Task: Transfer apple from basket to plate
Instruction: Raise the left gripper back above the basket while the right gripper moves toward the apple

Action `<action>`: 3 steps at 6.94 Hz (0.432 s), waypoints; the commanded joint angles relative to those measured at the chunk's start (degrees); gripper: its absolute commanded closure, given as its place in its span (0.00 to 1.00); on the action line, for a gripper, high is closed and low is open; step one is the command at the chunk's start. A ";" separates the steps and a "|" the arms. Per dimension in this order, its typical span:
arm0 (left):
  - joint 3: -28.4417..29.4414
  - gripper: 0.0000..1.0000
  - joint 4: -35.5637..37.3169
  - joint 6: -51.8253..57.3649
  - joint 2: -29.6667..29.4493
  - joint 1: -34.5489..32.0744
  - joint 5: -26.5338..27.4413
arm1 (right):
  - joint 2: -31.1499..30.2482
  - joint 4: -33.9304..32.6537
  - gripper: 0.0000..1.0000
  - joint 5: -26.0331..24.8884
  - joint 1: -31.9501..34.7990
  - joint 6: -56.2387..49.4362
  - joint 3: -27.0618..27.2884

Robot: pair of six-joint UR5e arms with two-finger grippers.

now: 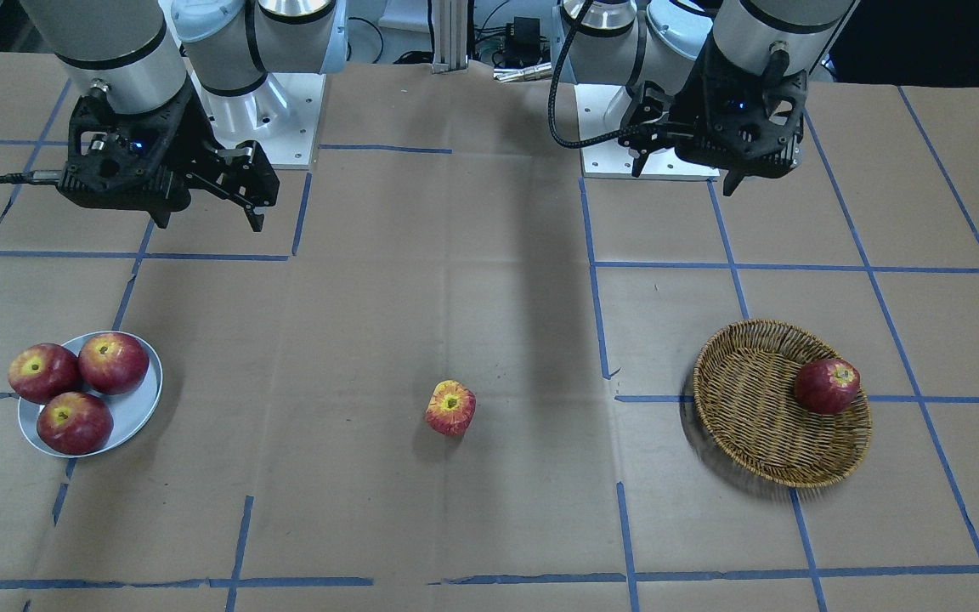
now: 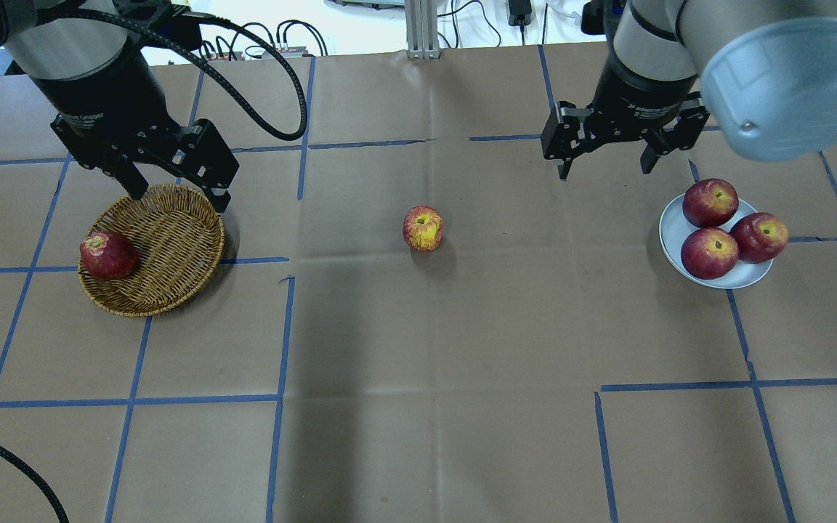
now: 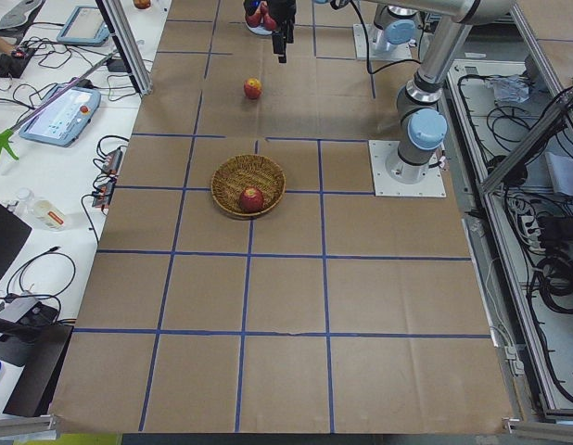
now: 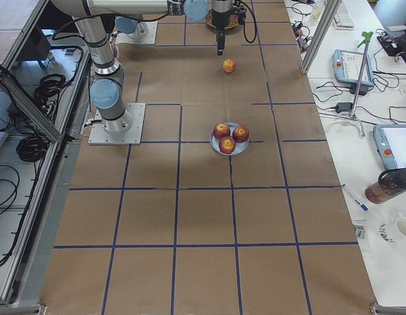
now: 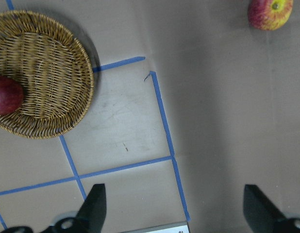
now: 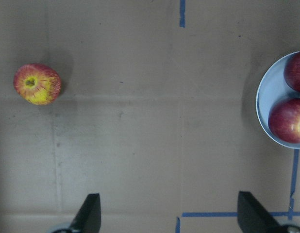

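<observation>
The streaky orange-red apple (image 1: 450,408) (image 2: 423,228) lies on the bare table at mid-table, outside both the basket and the plate. It also shows in the left wrist view (image 5: 270,12) and the right wrist view (image 6: 37,83). The wicker basket (image 1: 753,399) (image 2: 171,240) (image 5: 48,73) holds one dark red apple (image 2: 107,255). The grey-blue plate (image 1: 137,408) (image 2: 673,225) (image 6: 271,92) holds three dark red apples. My left gripper (image 2: 175,192) (image 1: 683,174) hangs open and empty on the mid-table side of the basket. My right gripper (image 2: 605,168) (image 1: 207,223) hangs open and empty, on the mid-table side of the plate.
Brown paper with blue tape lines covers the table. The arm bases (image 1: 285,110) stand at the robot's edge. One plate apple (image 2: 759,237) overhangs the rim. Bare paper lies between the streaky apple and the plate.
</observation>
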 commanded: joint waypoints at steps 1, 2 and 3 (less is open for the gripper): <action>-0.62 0.01 4.30 0.60 -1.06 0.10 -0.22 | 5.29 -6.72 0.00 -0.03 7.16 8.46 -0.72; -0.80 0.01 6.15 0.60 -1.60 0.10 -0.48 | 8.37 -6.92 0.00 0.05 9.80 11.72 -3.25; -1.06 0.01 6.26 0.69 -1.60 0.10 -0.48 | 11.79 -7.44 0.00 0.05 12.26 13.49 -5.63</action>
